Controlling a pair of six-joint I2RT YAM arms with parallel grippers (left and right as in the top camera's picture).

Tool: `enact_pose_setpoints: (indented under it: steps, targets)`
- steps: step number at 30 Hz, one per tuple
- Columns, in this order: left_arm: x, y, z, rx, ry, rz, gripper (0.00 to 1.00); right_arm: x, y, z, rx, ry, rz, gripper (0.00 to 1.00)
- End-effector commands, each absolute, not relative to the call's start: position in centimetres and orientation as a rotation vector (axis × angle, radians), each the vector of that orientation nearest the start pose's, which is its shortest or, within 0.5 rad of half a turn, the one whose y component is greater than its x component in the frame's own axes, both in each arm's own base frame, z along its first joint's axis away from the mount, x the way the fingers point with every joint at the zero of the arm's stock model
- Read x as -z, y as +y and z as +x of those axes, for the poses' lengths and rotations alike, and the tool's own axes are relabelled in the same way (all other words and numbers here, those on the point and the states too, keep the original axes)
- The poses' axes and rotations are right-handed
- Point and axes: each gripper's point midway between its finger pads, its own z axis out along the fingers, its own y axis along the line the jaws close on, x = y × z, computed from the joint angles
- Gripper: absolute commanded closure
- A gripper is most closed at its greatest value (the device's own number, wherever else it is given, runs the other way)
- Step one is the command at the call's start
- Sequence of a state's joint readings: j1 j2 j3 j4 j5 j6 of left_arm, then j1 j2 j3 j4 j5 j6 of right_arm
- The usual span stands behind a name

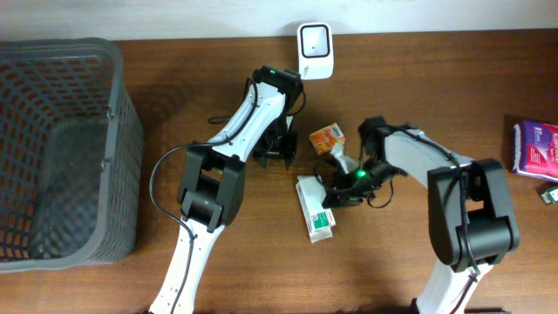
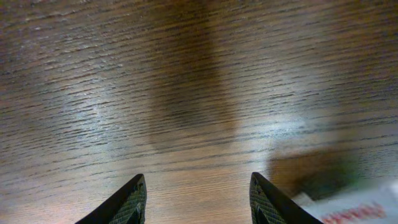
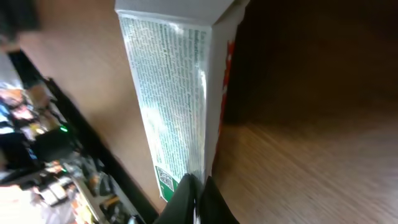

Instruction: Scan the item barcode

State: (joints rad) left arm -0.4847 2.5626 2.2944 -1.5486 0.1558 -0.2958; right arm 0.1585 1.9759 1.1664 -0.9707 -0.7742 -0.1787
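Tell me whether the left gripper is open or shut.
Open. In the left wrist view the left gripper shows its fingers well apart, with only bare table between them; nothing is held.

1. Overhead, we see even light, sharp focus and soft shadows on the brown wooden table.
2. Left wrist: we see pale glare streaks and a dark smeared shadow.
3. Right wrist: the long white cardboard box glares; its print and background blur.
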Motion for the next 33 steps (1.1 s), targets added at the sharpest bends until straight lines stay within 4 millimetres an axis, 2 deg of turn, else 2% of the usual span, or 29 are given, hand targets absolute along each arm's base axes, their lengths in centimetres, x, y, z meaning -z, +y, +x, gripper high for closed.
enact_pose_setpoints:
  steps: [1,3,5,7,9,10,12,14,17,22,24,25,26,27,30,32,33]
  targets:
    - [-1.0,-22.3,37.1,0.065,3.426,0.274,0.48,-5.3,16.1,29.6,-1.529,2.858,-0.246,0.96]
    - [-1.0,-22.3,37.1,0.066,3.426,0.274,0.51,-7.2,14.2,31.5,-1.664,2.681,-0.132,0.96]
    - [-1.0,-22.1,37.2,0.068,3.427,0.264,0.55,-8.1,12.8,32.6,-1.717,2.593,-0.051,0.96]
    - [-1.1,-20.9,37.7,0.111,3.445,0.194,0.55,-9.8,11.8,33.5,-1.786,2.424,-0.073,0.96]
    - [-1.3,-18.8,38.7,0.212,3.470,0.050,0.55,-11.0,11.8,34.0,-1.792,2.276,-0.193,0.96]
    - [-1.4,-17.4,39.2,0.219,3.471,-0.010,0.55,-11.8,11.9,34.5,-1.800,2.189,-0.243,0.96]
    - [-1.4,-16.0,39.8,0.228,3.469,-0.072,0.54,-14.1,12.0,35.5,-1.816,1.953,-0.356,0.96]
    - [-1.3,-14.8,40.3,0.232,3.463,-0.120,0.53,-14.6,11.8,36.6,-1.750,1.872,-0.455,0.96]
    - [-1.3,-14.5,40.7,0.238,3.449,-0.134,0.50,-14.6,11.8,36.9,-1.728,1.855,-0.482,0.96]
    - [-1.2,-14.5,40.7,0.240,3.446,-0.134,0.49,-14.7,11.7,37.7,-1.814,1.927,-0.361,0.96]
    - [-1.2,-14.5,40.8,0.240,3.446,-0.134,0.48,-14.4,11.6,37.9,-1.853,1.995,-0.273,0.96]
    - [-1.2,-14.5,40.8,0.240,3.446,-0.134,0.48,-13.2,11.4,38.5,-1.823,2.103,-0.189,0.96]
    - [-1.2,-14.5,40.7,0.240,3.446,-0.134,0.47,-9.8,10.7,40.5,-1.653,2.368,0.097,0.96]
    - [-1.2,-14.5,40.7,0.240,3.447,-0.134,0.47,-8.9,10.5,41.5,-1.587,2.423,0.217,0.96]
    - [-1.3,-14.4,40.6,0.237,3.453,-0.135,0.46,-9.4,11.5,44.9,-1.416,2.456,0.293,0.96]
    - [-1.3,-14.4,40.6,0.237,3.453,-0.135,0.45,-10.8,12.2,47.6,-1.244,2.463,0.294,0.96]
    - [-1.3,-14.4,40.6,0.237,3.453,-0.135,0.44,-11.8,11.8,49.7,-1.045,2.464,0.307,0.96]
